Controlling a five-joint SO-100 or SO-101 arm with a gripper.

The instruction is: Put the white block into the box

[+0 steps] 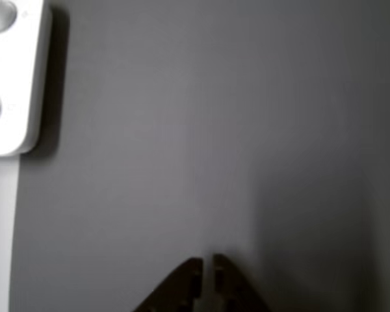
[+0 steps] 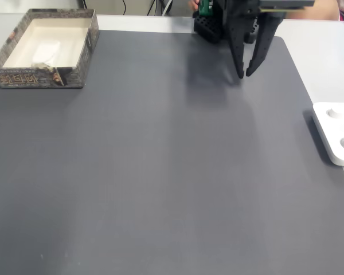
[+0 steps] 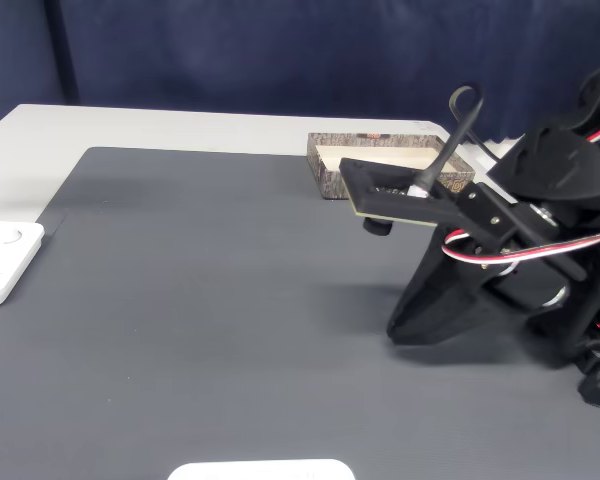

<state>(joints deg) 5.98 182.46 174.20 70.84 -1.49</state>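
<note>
Resting inside the box (image 2: 83, 54): white block (image 2: 46, 50). Gripper (image 2: 243, 73) nearly closed, empty, above the mat (image 2: 160, 172). Risk: lowering further scrapes fingertips on mat.

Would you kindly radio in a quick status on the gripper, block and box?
Gripper shut, empty, hanging over the grey mat. White block lying inside the box. White device off at mat's edge, not in the way.
</note>
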